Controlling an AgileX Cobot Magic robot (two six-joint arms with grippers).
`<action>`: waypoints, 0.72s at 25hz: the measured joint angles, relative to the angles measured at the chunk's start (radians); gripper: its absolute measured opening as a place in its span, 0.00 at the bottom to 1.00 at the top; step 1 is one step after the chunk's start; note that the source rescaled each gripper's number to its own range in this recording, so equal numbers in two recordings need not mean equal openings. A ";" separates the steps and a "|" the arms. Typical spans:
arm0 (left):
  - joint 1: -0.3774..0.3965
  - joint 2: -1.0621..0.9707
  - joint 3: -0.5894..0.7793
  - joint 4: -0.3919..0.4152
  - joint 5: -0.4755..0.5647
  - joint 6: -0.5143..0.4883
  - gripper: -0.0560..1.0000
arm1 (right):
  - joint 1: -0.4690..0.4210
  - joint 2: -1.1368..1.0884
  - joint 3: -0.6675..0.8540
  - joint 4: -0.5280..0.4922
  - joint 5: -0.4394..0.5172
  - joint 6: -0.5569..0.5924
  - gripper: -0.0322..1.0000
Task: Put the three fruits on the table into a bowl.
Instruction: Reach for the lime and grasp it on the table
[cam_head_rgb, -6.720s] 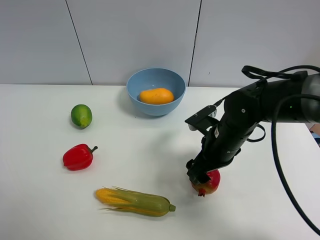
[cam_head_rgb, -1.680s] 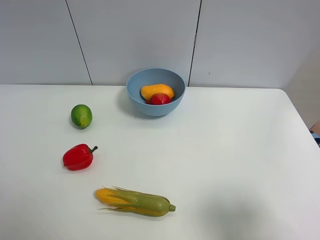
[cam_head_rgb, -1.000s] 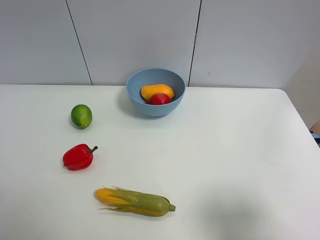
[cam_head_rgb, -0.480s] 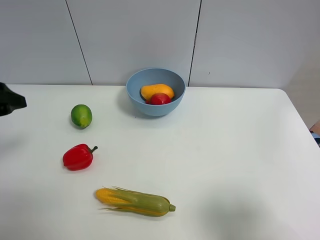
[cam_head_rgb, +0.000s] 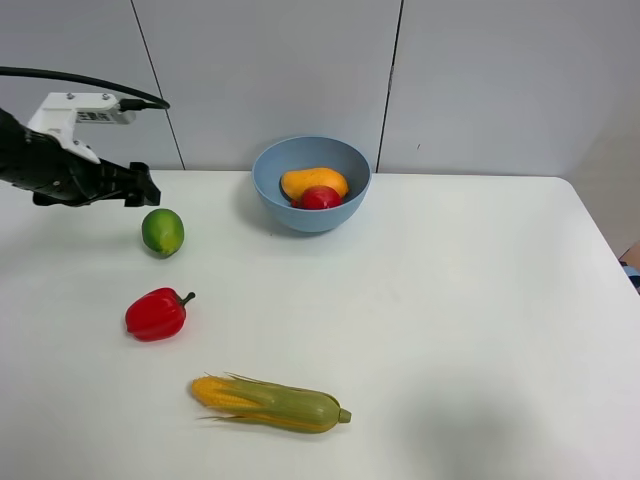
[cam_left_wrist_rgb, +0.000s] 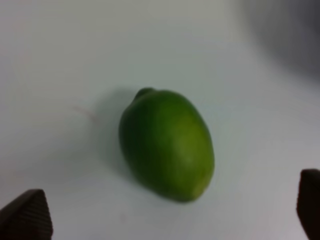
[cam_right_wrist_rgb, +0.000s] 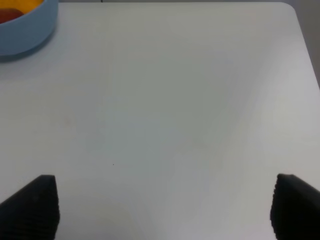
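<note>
The light-blue bowl (cam_head_rgb: 311, 183) stands at the back of the white table (cam_head_rgb: 450, 300) and holds the orange-yellow mango (cam_head_rgb: 312, 181) and the red pomegranate (cam_head_rgb: 320, 197). The green lime (cam_head_rgb: 163, 232) lies on the table at the left; it also shows in the left wrist view (cam_left_wrist_rgb: 167, 143). My left gripper (cam_head_rgb: 135, 185) hovers just behind and left of the lime, open, its fingertips (cam_left_wrist_rgb: 26, 216) wide apart on either side of it. My right gripper (cam_right_wrist_rgb: 160, 207) is open and empty over bare table; the bowl's rim (cam_right_wrist_rgb: 25, 35) shows in a corner of its view.
A red bell pepper (cam_head_rgb: 156, 314) lies at the left, in front of the lime. A corn cob in green husk (cam_head_rgb: 270, 402) lies near the front edge. A grey panelled wall stands behind the table.
The left arm has come in from the left edge and now hovers by the lime. Earlier the right arm dropped the pomegranate into the bowl and left the high view.
</note>
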 joint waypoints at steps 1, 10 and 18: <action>-0.003 0.044 -0.033 0.000 0.000 0.000 1.00 | 0.000 0.000 0.000 0.000 0.000 0.000 0.47; -0.005 0.265 -0.177 0.035 -0.004 0.011 1.00 | 0.000 0.000 0.000 0.000 0.000 0.000 0.47; -0.005 0.399 -0.177 0.038 -0.027 0.014 1.00 | 0.000 0.000 0.000 0.000 0.000 0.000 0.47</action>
